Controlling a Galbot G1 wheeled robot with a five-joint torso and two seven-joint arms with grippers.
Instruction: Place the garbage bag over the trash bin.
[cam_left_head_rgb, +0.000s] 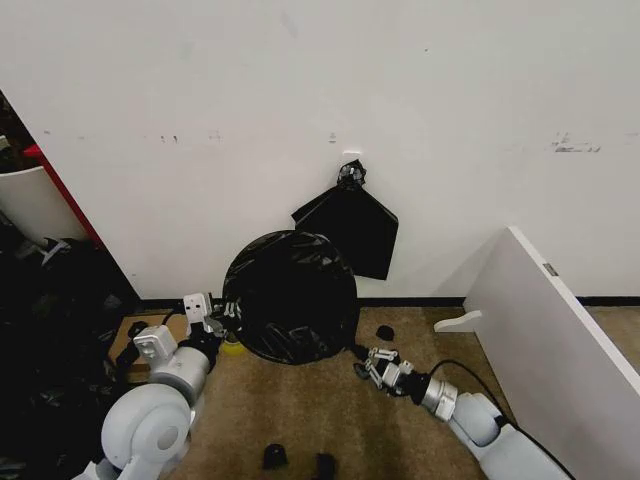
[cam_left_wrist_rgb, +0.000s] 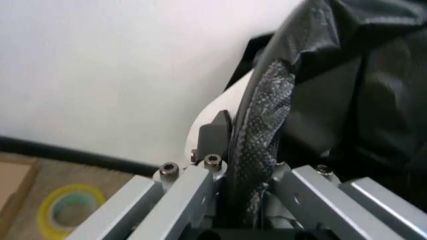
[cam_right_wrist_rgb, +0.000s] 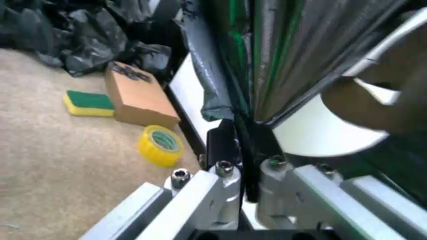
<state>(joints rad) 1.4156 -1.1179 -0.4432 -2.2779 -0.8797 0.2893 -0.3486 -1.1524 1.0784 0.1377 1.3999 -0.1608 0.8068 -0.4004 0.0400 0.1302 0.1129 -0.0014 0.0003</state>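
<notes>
Your left pincer (cam_left_wrist_rgb: 243, 200) and right pincer (cam_right_wrist_rgb: 243, 165) are each pinching the garbage bag (cam_left_head_rgb: 290, 295), which is apparently draping the trash bin (cam_right_wrist_rgb: 320, 132) standing against the wall.

The garbage bag (cam_left_head_rgb: 290, 297) is glossy black, its gathered edge (cam_left_wrist_rgb: 263, 125) showing a fine grey dotted texture. The trash bin (cam_right_wrist_rgb: 313, 131) beneath it is cream-white. Just beside the bin, the tape roll (cam_right_wrist_rgb: 160, 145) is yellow with a greenish core, the sponge (cam_right_wrist_rgb: 88, 103) green over yellow, and the cardboard box (cam_right_wrist_rgb: 139, 100) brown.
</notes>
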